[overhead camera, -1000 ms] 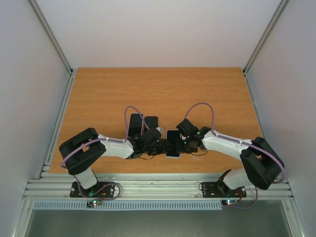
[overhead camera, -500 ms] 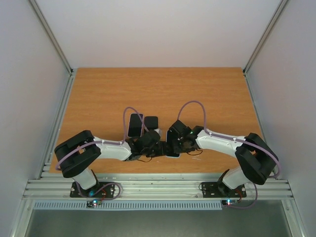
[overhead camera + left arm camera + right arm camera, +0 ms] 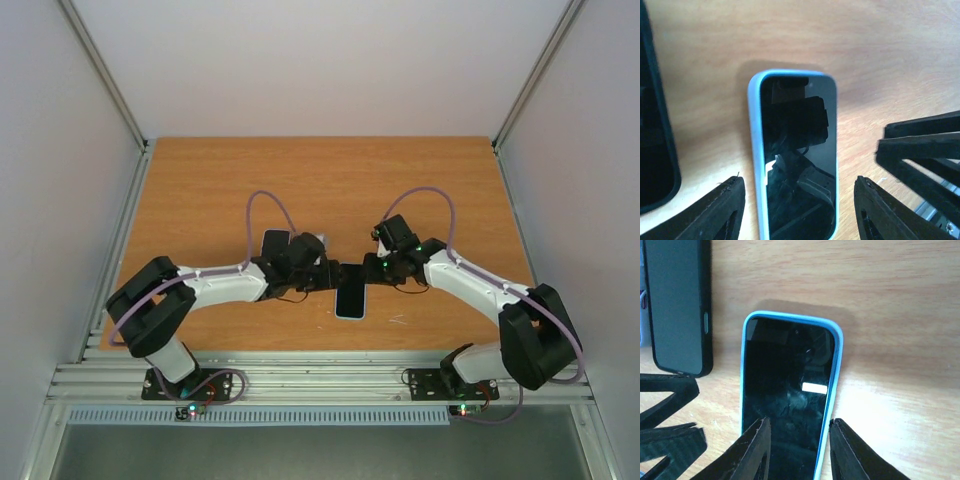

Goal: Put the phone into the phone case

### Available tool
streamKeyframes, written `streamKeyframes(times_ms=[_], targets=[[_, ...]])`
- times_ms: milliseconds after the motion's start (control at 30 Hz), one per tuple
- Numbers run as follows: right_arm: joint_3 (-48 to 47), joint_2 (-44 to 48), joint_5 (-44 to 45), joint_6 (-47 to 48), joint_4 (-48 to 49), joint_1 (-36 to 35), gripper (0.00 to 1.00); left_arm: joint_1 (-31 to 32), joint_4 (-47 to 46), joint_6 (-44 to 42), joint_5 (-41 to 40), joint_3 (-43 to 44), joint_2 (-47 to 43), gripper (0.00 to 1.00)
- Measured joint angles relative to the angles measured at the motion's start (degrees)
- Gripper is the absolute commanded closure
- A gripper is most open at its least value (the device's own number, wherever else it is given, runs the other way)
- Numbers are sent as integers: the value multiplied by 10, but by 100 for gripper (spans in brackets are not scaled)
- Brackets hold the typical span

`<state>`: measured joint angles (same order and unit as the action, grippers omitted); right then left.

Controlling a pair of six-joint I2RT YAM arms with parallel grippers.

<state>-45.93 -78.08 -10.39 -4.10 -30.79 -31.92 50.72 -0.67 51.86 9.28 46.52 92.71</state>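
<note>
A dark-screened phone sits in a light blue phone case [image 3: 350, 297] and lies flat on the wooden table. It shows in the left wrist view [image 3: 795, 150] and the right wrist view [image 3: 787, 390]. My left gripper [image 3: 328, 276] is open, its jaws wide on either side of the phone's end [image 3: 800, 215], not touching it. My right gripper [image 3: 368, 272] faces it from the other side, open, with its jaws about half a phone's width apart over the same end [image 3: 800, 450]. The two grippers almost meet.
A black-cased phone [image 3: 273, 247] lies flat behind the left gripper, and also shows in the right wrist view [image 3: 677, 305] and the left wrist view [image 3: 655, 125]. Another phone in a light-coloured case lies beside it. The table's near edge is just past the blue case.
Both grippers have pulled back from the middle of the phone toward its far end and risen. The phone in its blue case stays in place, now mostly uncovered.
</note>
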Motion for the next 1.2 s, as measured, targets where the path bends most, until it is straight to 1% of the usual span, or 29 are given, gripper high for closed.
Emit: streamKeyframes(times_ms=[100, 233, 500, 767, 900, 967, 1000, 1200], targets=[[-3, -22, -40, 7, 13, 37, 66, -8, 12, -17, 6, 32, 17, 39], [-12, -53, -78, 14, 32, 70, 67, -14, 33, -39, 11, 69, 50, 39], [-15, -106, -133, 23, 65, 125, 71, -22, 75, -71, 10, 111, 107, 40], [-15, -156, -159, 36, 87, 134, 83, -22, 99, -88, 17, 131, 132, 43], [-17, -165, -171, 42, 94, 135, 84, -22, 101, -90, 21, 138, 138, 47], [-18, -168, -177, 43, 94, 136, 85, -22, 104, -91, 22, 143, 142, 54], [-18, -168, -177, 43, 94, 137, 86, -21, 107, -94, 21, 147, 145, 56], [-29, -178, -177, 45, 82, 136, 87, -9, 127, -104, 4, 164, 156, 56]])
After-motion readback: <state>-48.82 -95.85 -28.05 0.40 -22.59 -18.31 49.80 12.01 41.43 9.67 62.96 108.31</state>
